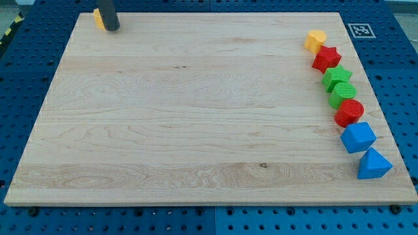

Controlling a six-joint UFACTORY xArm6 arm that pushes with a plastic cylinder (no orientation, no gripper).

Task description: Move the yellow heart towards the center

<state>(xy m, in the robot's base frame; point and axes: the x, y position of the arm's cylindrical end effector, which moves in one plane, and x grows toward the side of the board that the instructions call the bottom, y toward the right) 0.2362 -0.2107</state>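
Observation:
My tip (112, 29) rests at the board's top left corner. It touches the right side of a small yellow block (98, 17), which is partly hidden behind the rod, so its shape cannot be made out. A second yellow block (315, 40), rounded and possibly a heart, lies far off at the view's top right, at the head of a column of blocks.
Down the right edge of the wooden board (196, 130) runs a column: a red star (326, 59), a green star (337, 77), a green round block (343, 94), a red round block (349, 112), a blue block (358, 137) and a blue triangle (373, 164).

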